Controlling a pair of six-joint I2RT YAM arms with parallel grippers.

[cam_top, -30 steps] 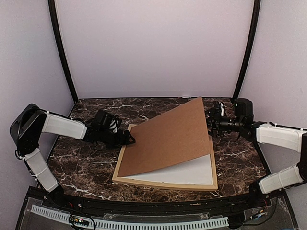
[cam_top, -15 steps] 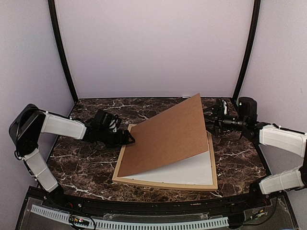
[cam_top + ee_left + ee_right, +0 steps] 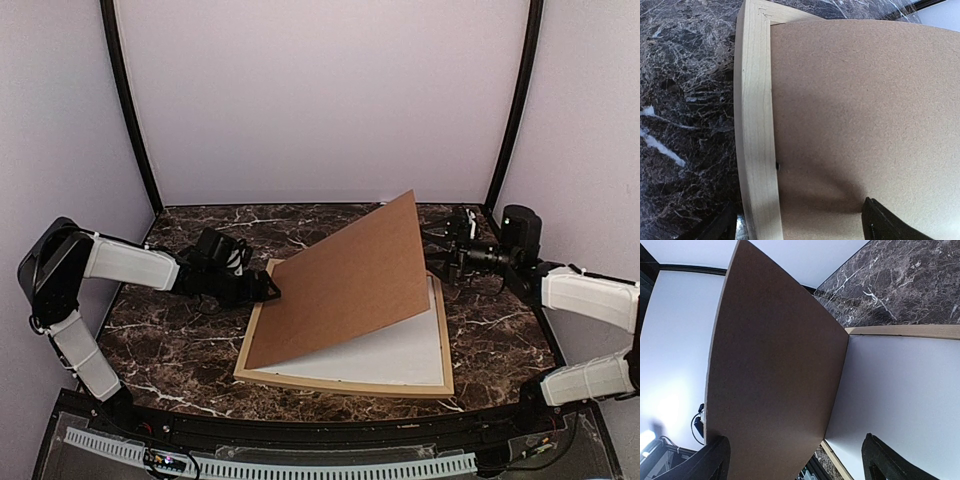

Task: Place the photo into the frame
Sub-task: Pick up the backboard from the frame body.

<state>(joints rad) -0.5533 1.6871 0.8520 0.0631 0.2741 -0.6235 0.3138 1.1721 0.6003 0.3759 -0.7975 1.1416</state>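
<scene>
Item 1, frame (image 3: 340, 386): light wood, lying flat at the middle of the dark marble table (image 3: 170, 340), its long rails running left to right. In the left wrist view I see its left rail (image 3: 752, 125) and a mitred far corner.

Item 2, photo: I cannot make out a beach print in any view. A white sheet (image 3: 392, 355) lies inside the frame, bare along the near and right sides. I cannot tell whether it is the print face down.

Item 3, backing board (image 3: 345, 285): brown and tilted. Its near-left corner is down at the frame's left rail, and its far-right corner is raised high over the frame's far-right part.

Item 4, left gripper (image 3: 268, 291): low at the frame's left rail. The forearm reaches rightward from a raised elbow near the left wall and slopes slightly down. In its wrist view the fingers stand wide apart, one dark fingertip (image 3: 885, 225) over the board (image 3: 855, 100) and the other outside the rail, with nothing clamped.

Item 5, right gripper (image 3: 437, 262): at the board's right edge, above the table. The forearm comes in from the right wall and points left. In its wrist view the jaws are spread, with the board's edge (image 3: 775, 365) between them and the white sheet (image 3: 900, 390) to one side.
</scene>
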